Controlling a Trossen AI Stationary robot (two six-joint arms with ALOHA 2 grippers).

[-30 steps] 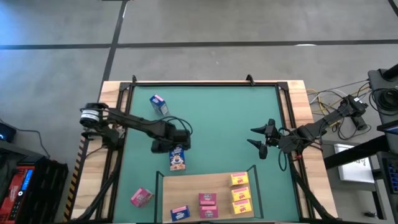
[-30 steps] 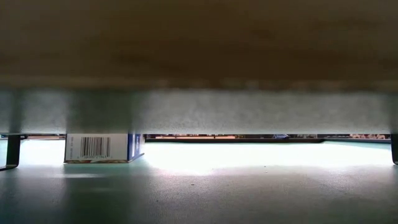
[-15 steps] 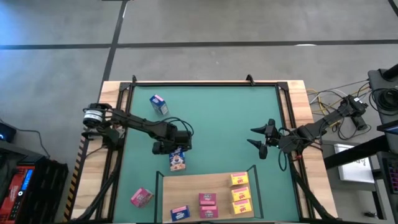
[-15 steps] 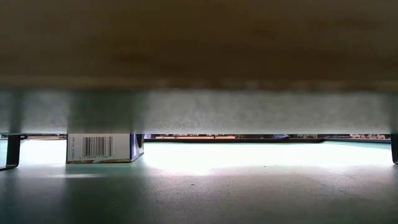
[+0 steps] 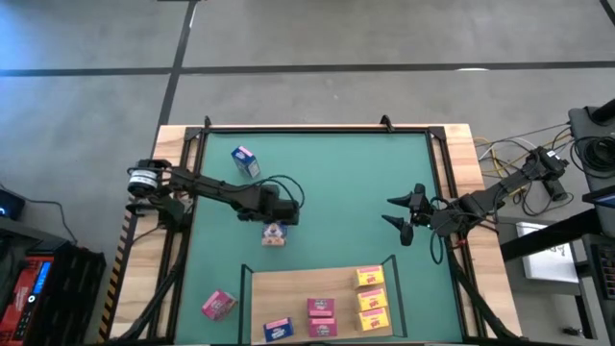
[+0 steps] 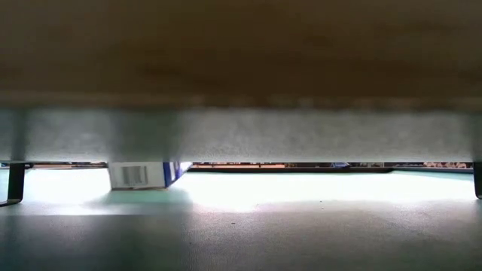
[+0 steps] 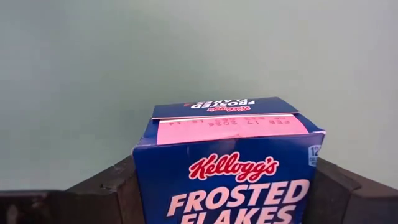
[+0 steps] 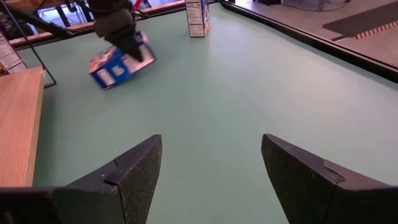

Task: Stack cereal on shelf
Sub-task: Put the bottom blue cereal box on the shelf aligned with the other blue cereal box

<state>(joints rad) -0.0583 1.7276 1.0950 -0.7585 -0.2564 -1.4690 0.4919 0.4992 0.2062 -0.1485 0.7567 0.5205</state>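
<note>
My left gripper (image 5: 274,217) is shut on a blue Frosted Flakes cereal box (image 5: 274,234) near the middle of the green mat, just beyond the shelf (image 5: 288,288). The shelf, a light-wood board, carries three yellow boxes (image 5: 372,298), two pink boxes (image 5: 320,315) and a blue box (image 5: 277,329). Another blue box (image 5: 244,161) stands upright at the far left of the mat. A pink box (image 5: 218,305) lies on the mat left of the shelf. My right gripper (image 5: 400,213) waits open at the right side with nothing between its fingers. My left gripper pinches the blue box by its two narrow side walls (image 7: 142,186), one finger (image 7: 109,190) on each side, below its pink-flapped top end. The fingers come steeply from above. The box (image 8: 118,67) sits tilted in the hold; whether its low corner touches the mat I cannot tell.
Dark rails (image 5: 317,128) frame the green mat. The shelf's thin dark posts (image 6: 15,184) stand at its corners, and its underside fills the top of the low view. Open mat (image 5: 346,192) lies between the two arms.
My left gripper has turned about its wrist and shifted a little toward the far edge with the blue box. The box lay flat on the mat before. It now stands tipped up in the hold and shows shorter from above.
</note>
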